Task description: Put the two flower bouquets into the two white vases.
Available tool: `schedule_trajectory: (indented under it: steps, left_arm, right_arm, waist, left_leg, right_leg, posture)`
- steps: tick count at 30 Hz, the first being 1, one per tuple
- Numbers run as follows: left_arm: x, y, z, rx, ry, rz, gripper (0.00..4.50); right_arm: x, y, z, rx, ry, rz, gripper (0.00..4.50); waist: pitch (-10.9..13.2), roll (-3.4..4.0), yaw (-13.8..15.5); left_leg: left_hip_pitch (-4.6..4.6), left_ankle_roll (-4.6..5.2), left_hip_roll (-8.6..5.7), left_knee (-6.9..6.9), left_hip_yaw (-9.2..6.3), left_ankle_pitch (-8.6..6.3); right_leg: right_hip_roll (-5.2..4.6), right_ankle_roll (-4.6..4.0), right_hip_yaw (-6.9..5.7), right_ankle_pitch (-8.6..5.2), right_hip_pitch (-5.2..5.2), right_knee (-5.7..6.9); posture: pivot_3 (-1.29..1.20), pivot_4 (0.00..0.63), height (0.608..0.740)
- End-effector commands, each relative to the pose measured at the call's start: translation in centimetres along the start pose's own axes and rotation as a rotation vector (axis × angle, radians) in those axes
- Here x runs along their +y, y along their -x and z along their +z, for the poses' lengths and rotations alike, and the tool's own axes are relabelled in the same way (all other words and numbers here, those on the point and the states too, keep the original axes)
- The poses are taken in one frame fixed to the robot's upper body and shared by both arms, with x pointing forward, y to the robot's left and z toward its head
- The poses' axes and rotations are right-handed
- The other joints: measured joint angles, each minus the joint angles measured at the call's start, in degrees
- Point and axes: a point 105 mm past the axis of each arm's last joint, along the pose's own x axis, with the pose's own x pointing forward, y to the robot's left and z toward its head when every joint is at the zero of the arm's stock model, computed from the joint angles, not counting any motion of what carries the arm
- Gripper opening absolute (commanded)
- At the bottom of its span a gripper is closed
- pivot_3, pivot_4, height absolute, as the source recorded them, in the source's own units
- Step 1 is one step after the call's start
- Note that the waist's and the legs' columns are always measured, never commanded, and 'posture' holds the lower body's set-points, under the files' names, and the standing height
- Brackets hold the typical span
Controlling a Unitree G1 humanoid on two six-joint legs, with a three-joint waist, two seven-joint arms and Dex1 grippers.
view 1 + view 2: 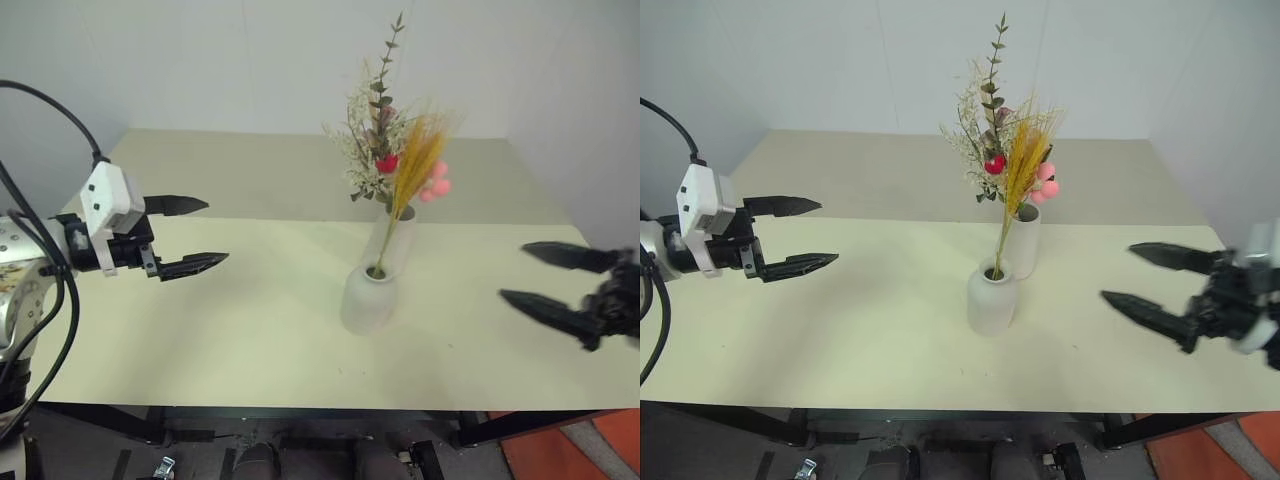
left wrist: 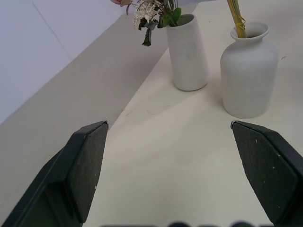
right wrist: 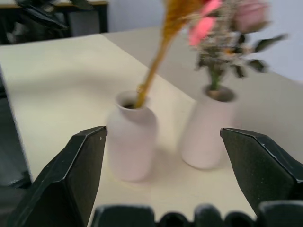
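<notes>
Two white vases stand close together mid-table. The shorter round-shouldered vase (image 1: 368,297) holds the thin yellow wheat-stalk bunch (image 1: 415,165), leaning toward the back right. Just behind it, the tall slim cylinder vase (image 1: 392,240) holds the full bunch of dried pink and cream flowers (image 1: 372,140) with green-grey sprigs. My left gripper (image 1: 190,236) hovers open over the table's left side, well clear of the vases. My right gripper (image 1: 545,277) hovers open off to the right, empty. Both vases also appear in the left wrist view (image 2: 248,71) and right wrist view (image 3: 131,142).
The pale table (image 1: 200,340) has a seam where a second table (image 1: 240,170) joins behind it. White walls close the back and sides. The table's front edge runs along the bottom, with dark floor and an orange patch (image 1: 570,450) below.
</notes>
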Motion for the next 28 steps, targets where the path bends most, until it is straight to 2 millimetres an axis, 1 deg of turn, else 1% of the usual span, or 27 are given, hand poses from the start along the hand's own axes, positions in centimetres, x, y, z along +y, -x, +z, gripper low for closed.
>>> schedule_trajectory:
  steps: [1, 4, 9, 11, 15, 18, 23, 28]
  left_arm:
    - [0.1, 0.9, 1.4, -0.014, -0.057, 0.028, 4.5]
    - [-0.1, 1.2, 1.5, -0.008, -0.056, 0.033, 4.5]
    - [-0.2, 1.7, 1.3, 0.007, -0.053, 0.046, 4.5]
    - [-0.2, 1.7, 1.4, 0.008, -0.052, 0.052, 4.5]
    - [-0.2, 1.7, 1.6, -0.002, -0.055, 0.049, 4.5]
    - [-0.2, 1.8, 1.5, -0.005, -0.052, 0.051, 4.5]
    - [-0.1, 1.5, 1.1, 0.003, -0.052, 0.046, 4.5]
    - [0.0, 1.4, 1.1, -0.002, -0.052, 0.042, 4.5]
  right_arm:
    - [-1.7, 2.0, 1.1, 0.055, 0.097, -0.066, 4.46]
    - [-3.0, 3.3, 1.3, 0.107, 0.121, -0.117, 4.46]
    - [-4.2, 4.7, 0.5, 0.235, 0.147, -0.165, 4.46]
    - [-4.5, 4.8, 0.3, 0.274, 0.136, -0.179, 4.46]
    - [-4.5, 4.8, 0.2, 0.313, 0.156, -0.192, 4.46]
    - [-5.1, 5.0, -0.4, 0.36, 0.141, -0.237, 4.46]
    - [-4.7, 4.9, -0.4, 0.365, 0.144, -0.226, 4.46]
    - [-4.6, 5.0, -0.7, 0.387, 0.156, -0.227, 4.46]
  waist:
    - [0.0, 0.0, 0.01]
    - [0.0, -0.01, 0.04]
    - [0.0, -0.01, 0.03]
    - [0.0, -0.01, 0.03]
    - [0.0, -0.01, 0.01]
    - [0.0, -0.01, 0.02]
    - [0.0, -0.01, 0.02]
    - [0.0, -0.01, 0.0]
  left_leg:
    - [0.0, 0.0, 0.0, 0.0, 0.0, 0.0]
    - [-0.03, -0.01, -0.02, 0.0, 0.03, 0.0]
    - [-0.03, -0.01, -0.03, 0.0, 0.04, 0.0]
    - [-0.03, -0.01, -0.03, 0.0, 0.04, 0.0]
    - [-0.02, -0.01, -0.03, 0.0, 0.05, 0.0]
    - [-0.03, -0.01, -0.04, 0.0, 0.05, 0.0]
    - [-0.03, -0.01, -0.04, 0.0, 0.06, 0.0]
    - [-0.03, -0.01, -0.04, 0.0, 0.06, 0.0]
  right_leg:
    - [0.0, 0.0, 0.0, 0.0, -0.01, 0.0]
    - [-0.02, 0.0, 0.01, 0.0, -0.01, -0.04]
    - [-0.05, 0.01, 0.02, -0.01, -0.02, -0.04]
    - [-0.04, 0.01, 0.01, -0.01, -0.02, -0.04]
    - [-0.05, 0.02, 0.01, 0.0, -0.03, -0.03]
    - [-0.05, 0.02, 0.01, 0.0, -0.03, -0.03]
    - [-0.06, 0.02, 0.02, 0.0, -0.03, -0.03]
    - [-0.06, 0.02, 0.02, 0.0, -0.03, -0.03]
  posture:
    - [0.0, 0.15, 0.74]
    - [0.0, 0.15, 0.74]
    - [0.0, 0.15, 0.74]
    - [0.0, 0.15, 0.74]
    - [0.0, 0.15, 0.74]
    - [0.0, 0.15, 0.74]
    - [0.0, 0.15, 0.74]
    - [0.0, 0.15, 0.74]
